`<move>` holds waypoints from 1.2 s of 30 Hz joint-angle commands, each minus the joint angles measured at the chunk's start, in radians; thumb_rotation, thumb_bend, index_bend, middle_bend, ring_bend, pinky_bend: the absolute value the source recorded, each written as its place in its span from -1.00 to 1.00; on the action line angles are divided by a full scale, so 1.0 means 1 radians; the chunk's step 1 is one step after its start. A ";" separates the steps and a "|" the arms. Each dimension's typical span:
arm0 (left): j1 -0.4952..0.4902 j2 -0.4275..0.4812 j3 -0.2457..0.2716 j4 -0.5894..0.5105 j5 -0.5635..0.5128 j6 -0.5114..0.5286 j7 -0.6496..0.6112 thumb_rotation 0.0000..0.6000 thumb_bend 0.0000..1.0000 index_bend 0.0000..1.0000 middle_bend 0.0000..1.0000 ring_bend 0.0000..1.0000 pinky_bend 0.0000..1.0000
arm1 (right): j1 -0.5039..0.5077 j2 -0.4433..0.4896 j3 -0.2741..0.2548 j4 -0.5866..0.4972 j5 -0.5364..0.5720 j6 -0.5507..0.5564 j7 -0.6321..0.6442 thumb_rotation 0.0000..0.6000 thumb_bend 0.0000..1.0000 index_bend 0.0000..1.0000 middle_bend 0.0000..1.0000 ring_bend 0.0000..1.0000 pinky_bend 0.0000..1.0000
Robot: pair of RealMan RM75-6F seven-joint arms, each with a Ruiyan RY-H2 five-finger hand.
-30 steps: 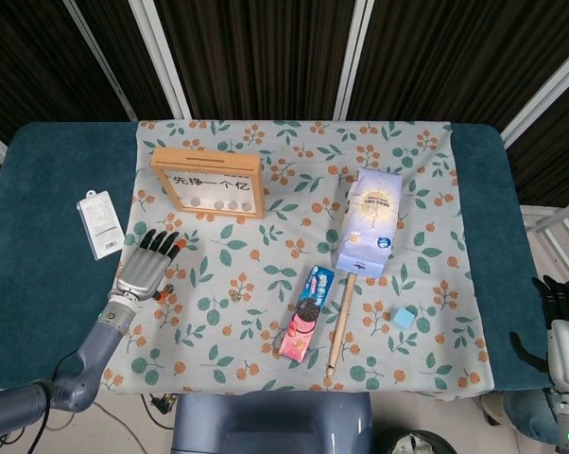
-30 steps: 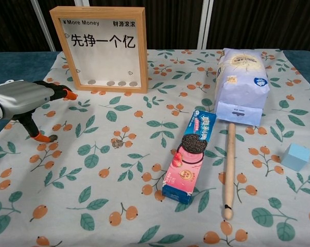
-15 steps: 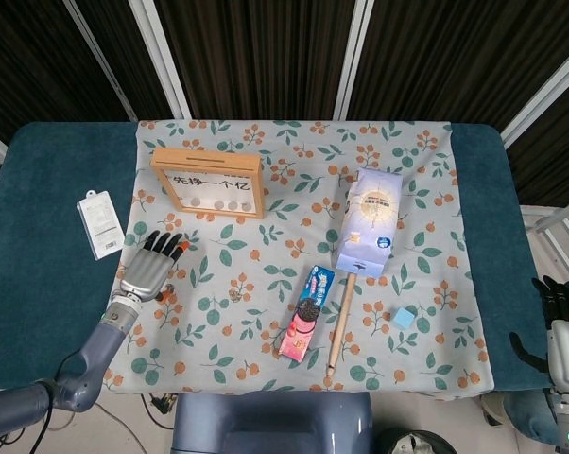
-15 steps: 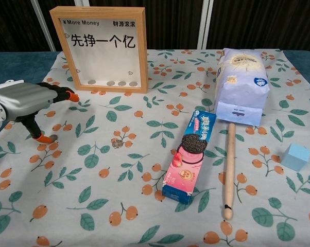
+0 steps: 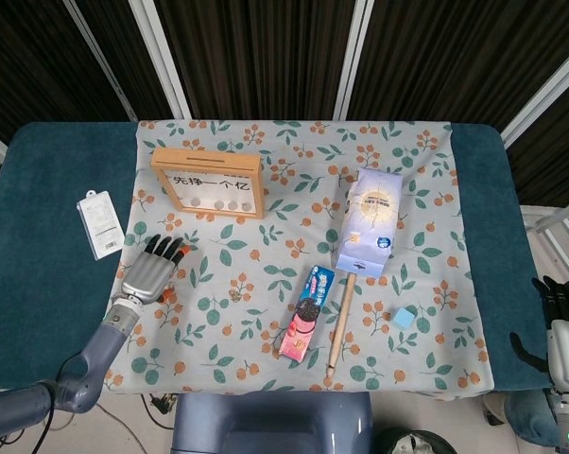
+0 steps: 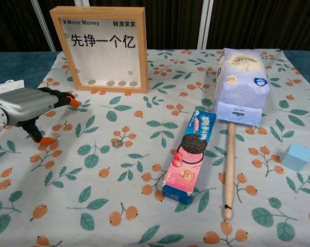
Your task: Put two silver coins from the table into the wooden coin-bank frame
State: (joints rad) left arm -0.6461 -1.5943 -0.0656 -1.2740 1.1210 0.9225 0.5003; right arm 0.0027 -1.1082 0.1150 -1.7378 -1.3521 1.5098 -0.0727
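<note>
Our left hand (image 6: 26, 105) has moved a little to the right and lower over the last second, and its thumb tip now stands just beside a small silver coin (image 6: 55, 137) on the flowered cloth. The fingers are spread apart and we hold nothing in this hand; the coin lies flat on the table (image 5: 48, 284), not lifted. A second silver coin (image 6: 117, 144) lies nearer to the middle of the cloth, well apart from the hand, left of the cookie pack (image 6: 191, 154). The wooden coin-bank frame (image 6: 104, 49) stands upright at the back left, and some coins already rest at the bottom behind its window. Our right hand (image 5: 563, 317) waits raised at the right edge of the table; its fingers seem loosely apart and we see nothing in it. We judge that the approach to the first coin is nearly finished and the pinch is the next step, so neither of the two coins has been picked up yet.
</note>
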 commanded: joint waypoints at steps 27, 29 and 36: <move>0.006 -0.021 0.022 0.024 0.048 0.025 0.020 1.00 -0.92 0.01 -0.99 -1.00 -1.00 | 0.004 0.006 -0.003 0.000 -0.002 -0.009 0.003 1.00 -0.26 -0.79 -0.82 -0.90 -1.00; 0.007 -0.021 0.023 0.023 0.046 0.026 0.025 1.00 -0.91 0.03 -0.99 -1.00 -1.00 | 0.004 0.005 -0.003 0.000 -0.003 -0.008 0.004 1.00 -0.26 -0.79 -0.82 -0.90 -1.00; 0.011 -0.021 0.023 0.022 0.042 0.030 0.038 1.00 -0.91 0.09 -0.96 -1.00 -1.00 | 0.004 0.005 -0.002 0.001 0.000 -0.009 0.004 1.00 -0.26 -0.78 -0.82 -0.90 -1.00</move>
State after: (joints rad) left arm -0.6352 -1.6149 -0.0432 -1.2526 1.1629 0.9523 0.5374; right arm 0.0063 -1.1029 0.1127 -1.7372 -1.3522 1.5011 -0.0683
